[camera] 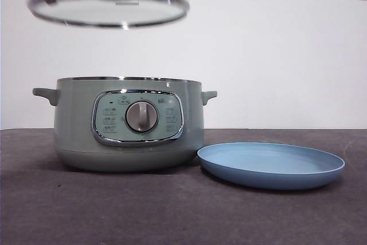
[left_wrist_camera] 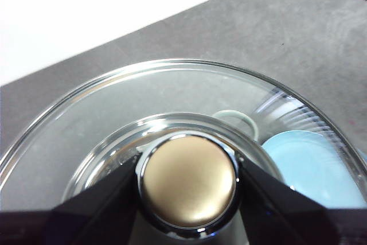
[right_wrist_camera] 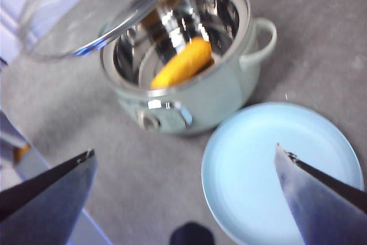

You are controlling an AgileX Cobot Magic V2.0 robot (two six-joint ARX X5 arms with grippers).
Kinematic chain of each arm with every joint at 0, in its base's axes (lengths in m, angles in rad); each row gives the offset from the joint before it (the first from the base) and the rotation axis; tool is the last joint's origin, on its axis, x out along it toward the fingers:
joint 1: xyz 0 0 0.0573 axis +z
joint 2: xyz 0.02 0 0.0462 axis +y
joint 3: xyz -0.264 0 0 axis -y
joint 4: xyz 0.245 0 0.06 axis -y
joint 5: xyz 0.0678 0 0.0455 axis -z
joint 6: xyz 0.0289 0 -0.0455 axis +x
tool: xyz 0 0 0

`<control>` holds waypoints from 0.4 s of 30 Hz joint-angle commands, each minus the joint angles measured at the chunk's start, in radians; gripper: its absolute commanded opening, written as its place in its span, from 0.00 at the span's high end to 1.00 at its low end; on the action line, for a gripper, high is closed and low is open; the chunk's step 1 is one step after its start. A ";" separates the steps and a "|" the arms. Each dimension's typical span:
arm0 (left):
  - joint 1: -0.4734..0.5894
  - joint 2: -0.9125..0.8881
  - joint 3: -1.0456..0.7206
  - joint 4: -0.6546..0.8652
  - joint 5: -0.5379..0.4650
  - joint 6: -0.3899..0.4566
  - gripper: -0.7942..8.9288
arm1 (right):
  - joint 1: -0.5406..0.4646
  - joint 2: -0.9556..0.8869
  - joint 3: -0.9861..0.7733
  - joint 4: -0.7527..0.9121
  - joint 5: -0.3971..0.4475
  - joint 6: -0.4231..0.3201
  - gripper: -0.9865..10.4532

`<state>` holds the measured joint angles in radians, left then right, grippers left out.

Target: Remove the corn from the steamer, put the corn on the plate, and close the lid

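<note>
1. My left gripper (left_wrist_camera: 188, 183) clamps the lid (camera: 108, 7) by its knob, lifted above the steamer (camera: 129, 123).
2. The corn (right_wrist_camera: 182, 62) lies inside the steamer.
3. My right gripper (right_wrist_camera: 186, 167), jaws spread, hovers over the plate (camera: 270, 165), which sits at the steamer's 3 o'clock on the counter (camera: 172, 210).

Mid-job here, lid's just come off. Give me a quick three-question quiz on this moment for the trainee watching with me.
1. True or false: the corn already lies on the plate.
2. Which gripper holds the lid by its knob? A) left gripper B) right gripper
3. Fill in: the right gripper's jaws are ____, above the plate beside the steamer.

Key
1. False: the corn lies inside the steamer; the plate is bare.
2. A
3. open
</note>
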<state>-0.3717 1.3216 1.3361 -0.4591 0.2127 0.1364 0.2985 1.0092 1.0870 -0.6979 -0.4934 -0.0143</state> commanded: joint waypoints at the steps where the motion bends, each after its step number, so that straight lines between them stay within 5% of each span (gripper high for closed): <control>1: 0.002 -0.095 0.018 -0.008 0.005 -0.005 0.93 | 0.032 0.047 0.003 0.089 0.003 0.100 0.34; 12: 0.002 -0.365 0.018 -0.218 -0.003 -0.005 0.93 | 0.224 0.293 0.042 0.315 0.110 0.201 0.34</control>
<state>-0.3717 0.9756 1.3361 -0.7082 0.2108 0.1341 0.5098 1.2804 1.1137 -0.3943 -0.3893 0.1658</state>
